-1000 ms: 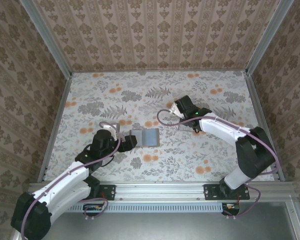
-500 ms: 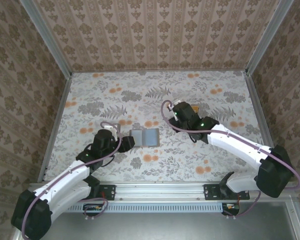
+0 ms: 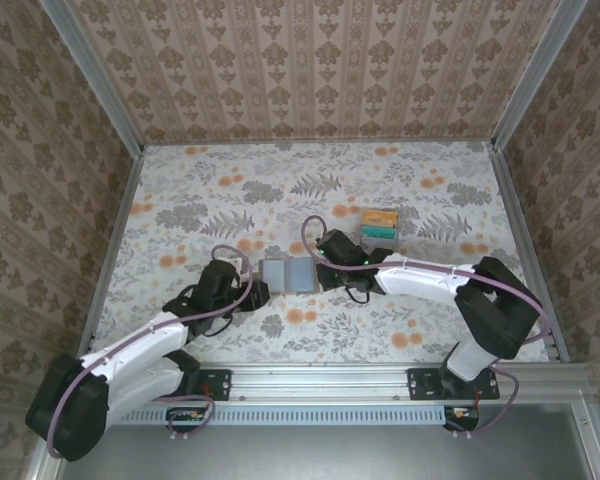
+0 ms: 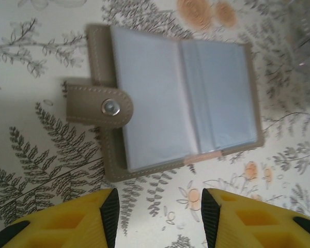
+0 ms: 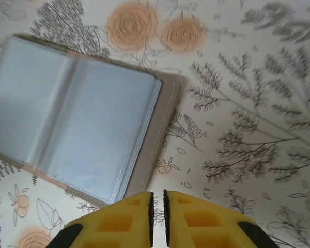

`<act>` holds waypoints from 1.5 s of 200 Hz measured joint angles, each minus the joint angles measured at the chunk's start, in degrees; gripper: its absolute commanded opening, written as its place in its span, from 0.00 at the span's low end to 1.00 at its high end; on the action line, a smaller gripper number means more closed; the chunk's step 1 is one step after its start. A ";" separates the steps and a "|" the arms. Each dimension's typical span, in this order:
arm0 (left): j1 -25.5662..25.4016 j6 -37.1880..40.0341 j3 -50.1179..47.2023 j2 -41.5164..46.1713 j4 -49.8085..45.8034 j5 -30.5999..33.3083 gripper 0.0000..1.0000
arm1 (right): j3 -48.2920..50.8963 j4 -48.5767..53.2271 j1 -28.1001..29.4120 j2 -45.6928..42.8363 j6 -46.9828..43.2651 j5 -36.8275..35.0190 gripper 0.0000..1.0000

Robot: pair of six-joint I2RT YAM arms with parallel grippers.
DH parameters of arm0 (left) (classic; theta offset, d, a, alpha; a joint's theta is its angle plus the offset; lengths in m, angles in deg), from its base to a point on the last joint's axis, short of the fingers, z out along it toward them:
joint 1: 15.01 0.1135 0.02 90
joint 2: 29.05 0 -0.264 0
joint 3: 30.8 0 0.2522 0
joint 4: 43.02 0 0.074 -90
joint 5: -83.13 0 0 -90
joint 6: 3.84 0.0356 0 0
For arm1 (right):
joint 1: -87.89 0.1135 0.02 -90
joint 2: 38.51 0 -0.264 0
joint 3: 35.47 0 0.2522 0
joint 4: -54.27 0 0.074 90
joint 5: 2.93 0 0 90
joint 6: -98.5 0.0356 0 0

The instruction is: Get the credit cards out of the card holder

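Left pincer (image 4: 159,219): yellow fingers (image 4: 67,225) at the bottom edge of the left wrist view, jaws released and standing apart with bare worktop between them, grasping nothing. In the top view this pincer (image 3: 250,290) sits just left of the card holder (image 3: 288,275). Right pincer (image 5: 157,217): yellow fingers at the bottom edge of the right wrist view, clenched to a thin slit, nothing held. From above it (image 3: 327,272) lies just right of the card holder. Card holder (image 4: 181,103): spread open and flat on the floral worktop (image 3: 430,310) at centre frame, between the two pincers, two bluish-grey panels facing up, taupe border around them. Closing strap (image 4: 99,106) with a metal snap, at its left edge in the left wrist view. In the right wrist view the holder (image 5: 77,119) fills the left half, its taupe edge nearest the fingertips. Orange and teal items (image 3: 378,227): small flat things up and right of the right pincer, apart from the holder; too small to tell more.
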State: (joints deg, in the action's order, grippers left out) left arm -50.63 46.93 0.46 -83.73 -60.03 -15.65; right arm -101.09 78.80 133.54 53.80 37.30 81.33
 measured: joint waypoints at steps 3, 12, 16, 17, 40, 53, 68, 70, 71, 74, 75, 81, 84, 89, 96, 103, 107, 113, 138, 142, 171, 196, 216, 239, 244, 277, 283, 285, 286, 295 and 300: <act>-0.02 0.00 0.13 -0.42 -0.15 0.02 0.48 | 0.00 -0.31 0.00 0.35 0.42 0.20 0.16; -0.04 0.00 0.57 -1.75 -0.28 0.24 0.48 | 0.00 -1.29 0.00 1.42 1.51 0.48 0.16; -0.07 0.00 0.85 -2.34 -0.26 0.26 0.48 | 0.00 -1.68 0.00 1.88 1.92 0.66 0.16; -0.09 0.00 0.90 -2.45 -0.26 0.26 0.48 | 0.00 -1.75 0.00 1.97 1.97 0.68 0.16; -0.33 0.02 2.54 -5.11 -0.17 0.85 0.47 | 0.00 -3.34 0.00 4.22 3.74 1.55 0.16; -0.42 0.04 2.95 -6.05 -0.07 0.94 0.47 | 0.00 -3.82 0.00 5.22 4.46 1.70 0.16; -0.42 0.07 3.08 -6.84 0.02 1.11 0.47 | -0.15 -4.04 0.04 6.27 4.81 1.73 0.17; -0.42 0.07 3.13 -6.93 0.02 1.11 0.47 | -0.17 -4.09 0.04 6.40 4.87 1.73 0.17; -0.42 0.07 3.15 -7.02 0.02 1.14 0.47 | -0.17 -4.13 0.04 6.45 4.87 1.73 0.17; -0.42 0.09 3.19 -7.19 0.00 1.18 0.47 | -0.20 -4.17 0.04 6.62 4.90 1.73 0.17; -0.42 0.09 3.19 -7.21 0.00 1.20 0.47 | -0.22 -4.20 0.04 6.71 4.92 1.73 0.17; -0.42 0.20 3.28 -7.56 0.04 1.27 0.47 | -0.33 -4.20 0.04 6.97 4.94 1.73 0.17; -0.42 0.22 3.30 -7.67 0.02 1.29 0.47 | -0.42 -4.20 0.04 7.13 5.01 1.75 0.17; -0.42 0.24 3.41 -7.96 0.02 1.31 0.47 | -0.50 -4.20 0.04 7.34 5.09 1.75 0.16; -0.42 0.28 3.54 -8.33 0.02 1.31 0.47 | -0.70 -4.24 0.04 7.58 5.18 1.75 0.16; -0.42 0.33 3.65 -8.68 0.04 1.33 0.47 | -0.83 -4.31 0.04 7.82 5.33 1.75 0.16; -0.42 0.42 3.72 -8.87 0.04 1.33 0.47 | -0.94 -4.37 0.04 7.96 5.49 1.75 0.15; -0.42 0.44 3.82 -9.14 0.04 1.38 0.47 | -1.07 -4.39 0.04 8.15 5.53 1.77 0.15; -0.42 0.52 4.66 -10.16 0.07 1.53 0.47 | -1.51 -4.37 0.04 8.81 5.57 1.75 0.15; -0.42 0.59 4.76 -10.23 0.09 1.55 0.47 | -1.51 -4.33 0.04 8.83 5.57 1.75 0.15; -0.42 0.94 5.68 -10.86 0.28 1.55 0.46 | -1.55 -4.35 0.11 8.85 5.57 1.75 0.15; -0.42 1.53 6.78 -12.48 0.42 1.55 0.45 | -1.55 -4.35 0.31 8.85 5.75 1.75 0.15; -0.42 1.75 7.48 -13.66 0.50 1.66 0.45 | -1.55 -4.35 0.42 8.85 5.77 1.75 0.15; -0.42 1.97 8.04 -14.73 0.48 1.95 0.45 | -1.55 -4.35 0.59 8.85 5.95 1.75 0.15; -0.42 1.99 8.20 -15.06 0.50 1.97 0.45 | -1.55 -4.35 0.63 8.90 5.97 1.75 0.15; -0.42 2.19 8.87 -17.27 0.74 2.14 0.45 | -1.57 -4.35 0.90 8.96 5.97 1.77 0.15; -0.42 2.19 8.92 -17.64 0.98 2.12 0.45 | -1.57 -4.35 0.98 8.96 5.97 1.77 0.15; -0.42 2.19 8.92 -17.73 1.05 2.12 0.44 | -1.57 -4.35 1.01 8.96 5.97 1.77 0.15; -0.42 2.19 8.92 -17.77 1.07 2.12 0.44 | -1.57 -4.35 1.01 8.96 5.97 1.77 0.15; -0.42 2.19 8.92 -18.21 1.29 2.12 0.44 | -1.62 -4.35 1.11 8.96 5.97 1.77 0.15; -0.42 2.19 8.92 -18.40 1.38 2.12 0.44 | -1.68 -4.35 1.14 8.98 5.97 1.79 0.16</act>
State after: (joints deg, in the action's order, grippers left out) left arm -51.04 49.12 9.38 -102.13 -58.65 -13.53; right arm -102.77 74.45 134.67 62.79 43.26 83.12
